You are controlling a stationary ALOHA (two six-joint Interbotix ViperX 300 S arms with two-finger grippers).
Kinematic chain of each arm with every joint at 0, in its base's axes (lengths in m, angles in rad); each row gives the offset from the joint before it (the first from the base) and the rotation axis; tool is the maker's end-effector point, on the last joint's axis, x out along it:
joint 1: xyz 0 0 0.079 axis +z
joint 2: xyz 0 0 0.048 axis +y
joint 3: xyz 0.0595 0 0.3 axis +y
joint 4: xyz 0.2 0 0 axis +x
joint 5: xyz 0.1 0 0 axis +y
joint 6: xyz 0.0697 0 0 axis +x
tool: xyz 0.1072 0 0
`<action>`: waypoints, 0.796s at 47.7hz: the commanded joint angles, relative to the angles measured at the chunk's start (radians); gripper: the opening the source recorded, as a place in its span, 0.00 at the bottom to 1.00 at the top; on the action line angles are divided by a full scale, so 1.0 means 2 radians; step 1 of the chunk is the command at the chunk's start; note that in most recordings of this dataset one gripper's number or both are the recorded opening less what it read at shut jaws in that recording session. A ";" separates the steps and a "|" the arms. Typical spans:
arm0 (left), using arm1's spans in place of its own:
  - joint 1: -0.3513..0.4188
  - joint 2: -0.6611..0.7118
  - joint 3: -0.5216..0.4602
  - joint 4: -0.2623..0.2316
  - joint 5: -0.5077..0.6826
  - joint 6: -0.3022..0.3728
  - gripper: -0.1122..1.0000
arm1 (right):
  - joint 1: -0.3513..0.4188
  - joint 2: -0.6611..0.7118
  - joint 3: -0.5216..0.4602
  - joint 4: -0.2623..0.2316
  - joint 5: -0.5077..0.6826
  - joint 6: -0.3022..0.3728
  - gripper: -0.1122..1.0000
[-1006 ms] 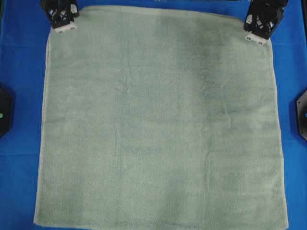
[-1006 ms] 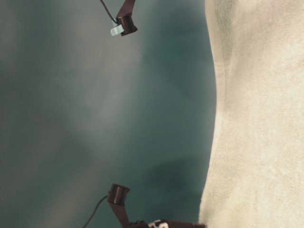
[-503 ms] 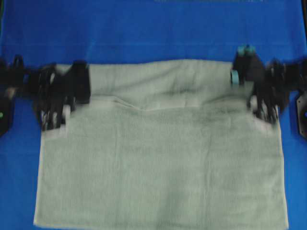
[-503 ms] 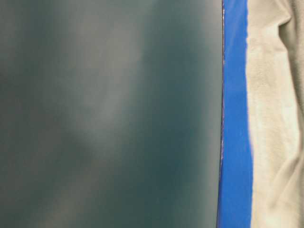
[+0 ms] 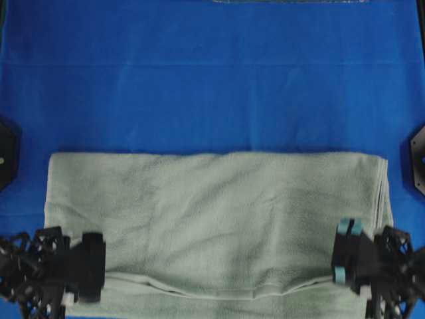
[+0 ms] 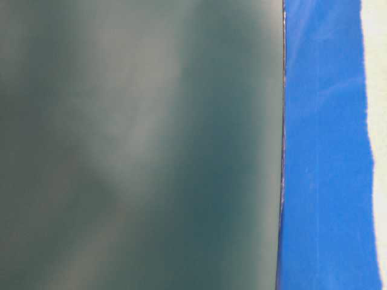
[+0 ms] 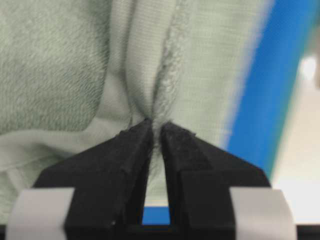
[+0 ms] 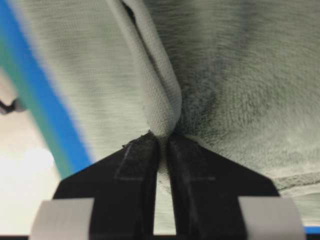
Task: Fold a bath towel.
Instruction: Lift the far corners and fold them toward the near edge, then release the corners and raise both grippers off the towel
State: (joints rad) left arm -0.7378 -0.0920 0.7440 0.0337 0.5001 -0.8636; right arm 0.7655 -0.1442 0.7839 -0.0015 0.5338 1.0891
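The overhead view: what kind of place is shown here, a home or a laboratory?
Probably a robot test bench, not a home: a blue cloth covers the whole work surface, two black robot arms work from the near corners, and only a bath towel lies there.

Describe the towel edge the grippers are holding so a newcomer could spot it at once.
Start at the blue cloth covering the table; the sage bath towel lies doubled across its near half. The left gripper and right gripper pinch its loose hemmed edge, the only sagging line, just short of the bottom edge.
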 commanded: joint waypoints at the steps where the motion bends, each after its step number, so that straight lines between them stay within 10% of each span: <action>1: -0.010 0.017 -0.035 0.005 0.015 -0.003 0.16 | 0.024 0.016 -0.033 -0.015 0.015 0.015 0.17; 15: -0.005 0.051 -0.071 0.068 0.040 -0.008 0.16 | 0.064 0.036 -0.048 -0.015 0.064 0.068 0.17; 32: 0.005 0.054 -0.074 0.068 0.038 -0.021 0.16 | 0.071 0.035 -0.031 -0.015 0.016 0.088 0.18; 38: 0.008 0.051 -0.073 0.068 0.042 -0.019 0.42 | 0.071 0.031 -0.030 -0.015 0.017 0.088 0.20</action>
State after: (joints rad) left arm -0.7271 0.0261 0.6151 0.1672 0.5814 -0.9066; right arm 0.8958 -0.0614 0.7317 -0.0291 0.5722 1.2640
